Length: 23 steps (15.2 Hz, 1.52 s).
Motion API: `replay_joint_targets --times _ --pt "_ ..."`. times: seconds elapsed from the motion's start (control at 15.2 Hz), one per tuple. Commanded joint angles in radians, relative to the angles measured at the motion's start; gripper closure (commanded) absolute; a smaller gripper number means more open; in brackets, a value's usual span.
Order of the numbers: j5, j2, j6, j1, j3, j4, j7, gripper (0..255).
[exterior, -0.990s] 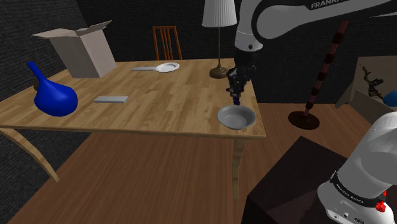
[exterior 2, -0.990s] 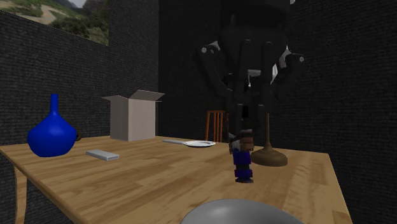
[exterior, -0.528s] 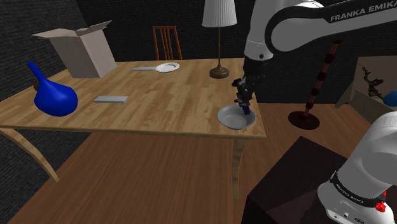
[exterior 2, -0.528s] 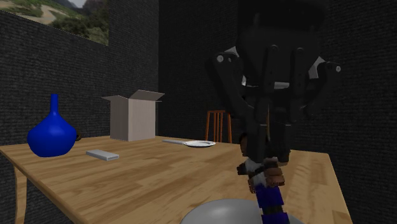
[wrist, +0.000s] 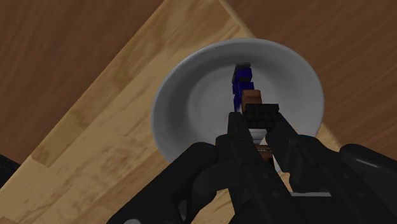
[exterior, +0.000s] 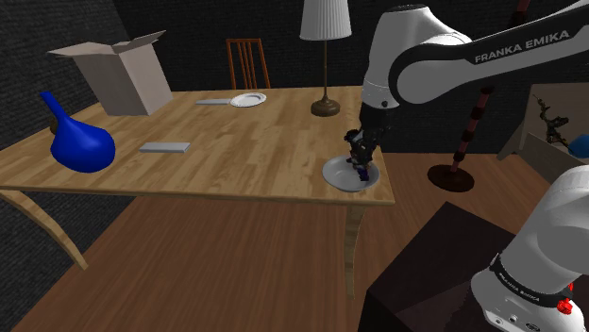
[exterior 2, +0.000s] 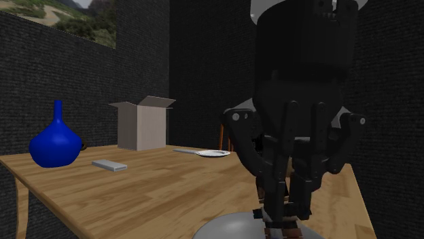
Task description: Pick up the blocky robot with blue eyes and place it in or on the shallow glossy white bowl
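Note:
The blocky robot toy, with blue legs and a brown and white body, hangs legs-down over the inside of the shallow white bowl. My gripper is shut on its upper body. In the shoulder view the gripper is right above the bowl, which sits at the table's near corner, with the toy low inside it. In the second exterior view the gripper stands over the bowl's rim and hides most of the toy. Whether the toy's feet touch the bowl I cannot tell.
The wooden table also carries a blue vase, an open cardboard box, a flat grey slab, a small plate and a lamp. A chair stands behind. The bowl lies close to the table's edges.
The gripper has carried the toy from the table beside the bowl to over the bowl and lowered it into the bowl. Its grip stayed shut throughout.

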Motion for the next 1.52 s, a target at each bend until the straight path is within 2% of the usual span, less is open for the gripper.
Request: replay_joint_targets --times 0.0,0.4,0.46,0.79,1.06,1.45 --pt "0.000 0.003 0.008 0.000 0.000 -0.005 -0.001 255" --pt "0.000 0.003 0.008 0.000 0.000 -0.005 -0.001 255" --pt "0.000 0.003 0.008 0.000 0.000 -0.005 -0.001 0" --pt "0.000 0.003 0.008 0.000 0.000 -0.005 -0.001 0" --pt "-0.005 -0.039 -0.129 -0.001 -0.014 0.091 -0.001 0" --pt "-0.005 -0.039 -0.129 -0.001 -0.014 0.091 -0.001 0"
